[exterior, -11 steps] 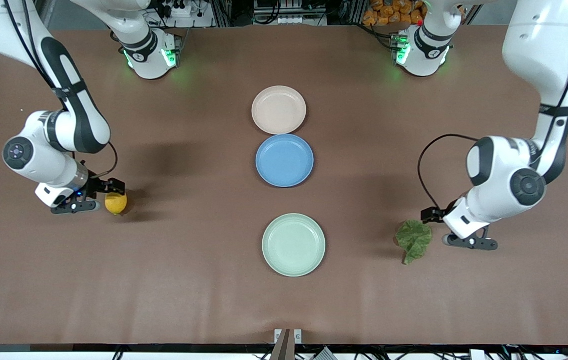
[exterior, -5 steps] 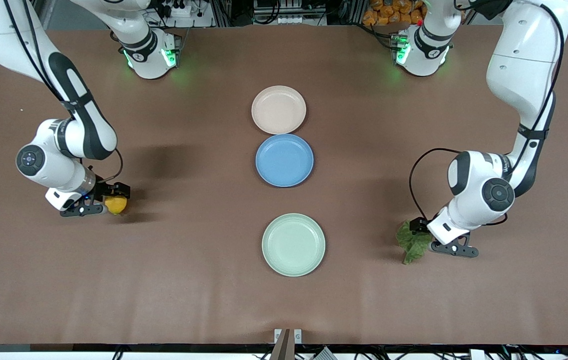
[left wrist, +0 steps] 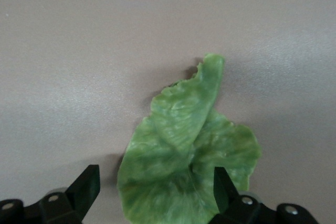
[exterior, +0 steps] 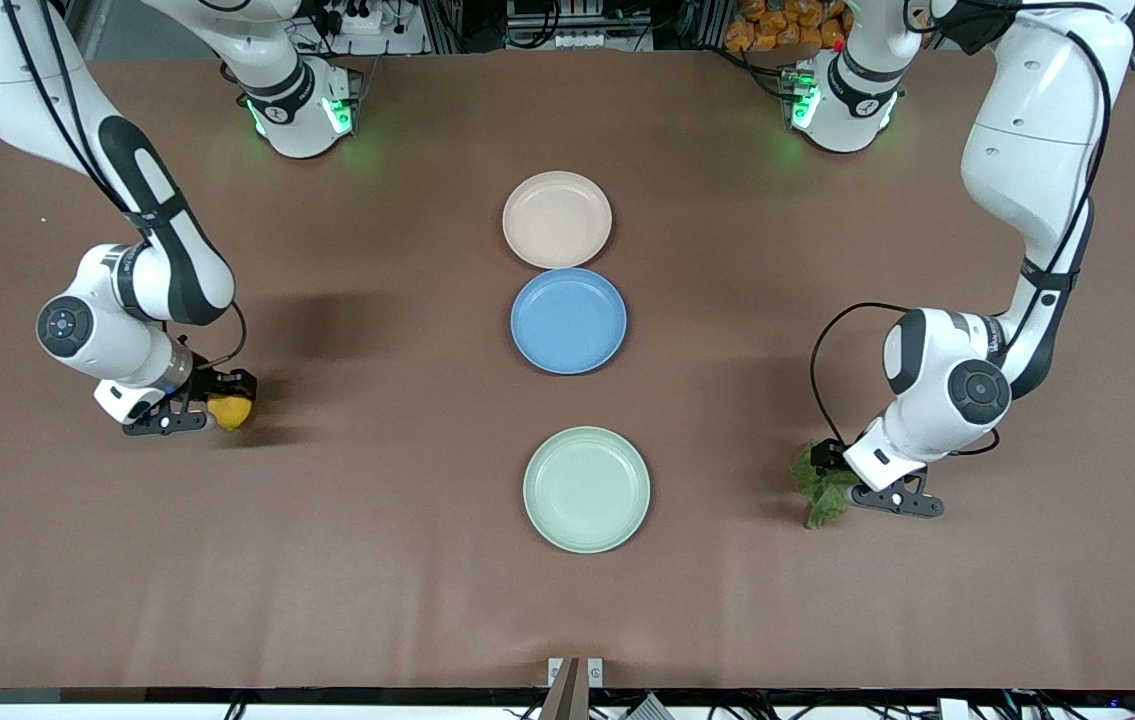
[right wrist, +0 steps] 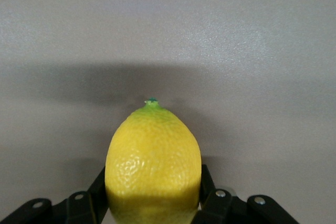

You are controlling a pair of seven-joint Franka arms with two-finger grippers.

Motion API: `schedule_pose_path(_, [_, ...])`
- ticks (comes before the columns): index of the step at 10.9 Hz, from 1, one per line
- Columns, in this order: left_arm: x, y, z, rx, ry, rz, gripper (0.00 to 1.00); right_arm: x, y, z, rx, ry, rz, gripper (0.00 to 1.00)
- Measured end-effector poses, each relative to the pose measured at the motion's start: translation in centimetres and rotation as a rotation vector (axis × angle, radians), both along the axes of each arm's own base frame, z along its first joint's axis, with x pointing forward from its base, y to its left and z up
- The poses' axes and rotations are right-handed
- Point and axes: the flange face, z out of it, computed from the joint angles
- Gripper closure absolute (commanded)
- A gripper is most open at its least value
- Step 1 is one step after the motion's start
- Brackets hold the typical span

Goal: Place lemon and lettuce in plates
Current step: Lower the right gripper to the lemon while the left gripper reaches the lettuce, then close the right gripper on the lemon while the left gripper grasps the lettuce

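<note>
The yellow lemon (exterior: 233,411) lies on the table toward the right arm's end. My right gripper (exterior: 224,398) is down at the table, its fingers pressed against both sides of the lemon (right wrist: 152,150), as the right wrist view (right wrist: 153,184) shows. The green lettuce (exterior: 820,488) lies toward the left arm's end. My left gripper (exterior: 833,468) is low over it and open, its fingers astride the leaf (left wrist: 184,150) in the left wrist view (left wrist: 156,187). The beige-pink plate (exterior: 557,219) and the mint green plate (exterior: 586,489) are empty in the middle of the table.
An empty blue plate (exterior: 568,320) sits between the two plates, touching the beige-pink one. The brown table (exterior: 387,560) has bare room around the mint green plate. The arm bases stand along the edge farthest from the front camera.
My right gripper moved in around the lemon and closed on it. My left gripper moved over the lettuce and now has its fingers astride the leaf.
</note>
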Motion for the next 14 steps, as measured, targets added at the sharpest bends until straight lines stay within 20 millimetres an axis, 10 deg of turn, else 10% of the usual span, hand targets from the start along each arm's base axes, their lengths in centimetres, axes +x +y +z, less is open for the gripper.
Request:
schedule_pose_path(3, [-0.1,0.0,-1.3,-0.003,-0.001,0.001,0.21,0.0,0.0,0.0,0.000,0.000,0.000,1.00])
schedule_pose_path(8, [0.1,-0.5,-1.4,-0.007,-0.015,-0.006,1.00,0.1,2.9,0.0,0.001,0.021,-0.063,1.00])
schedule_pose_path(14, [0.1,-1.2,-0.9,-0.005,-0.022,-0.020,1.00,-0.5,10.2,2.9,-0.024,0.118,-0.173,0.98])
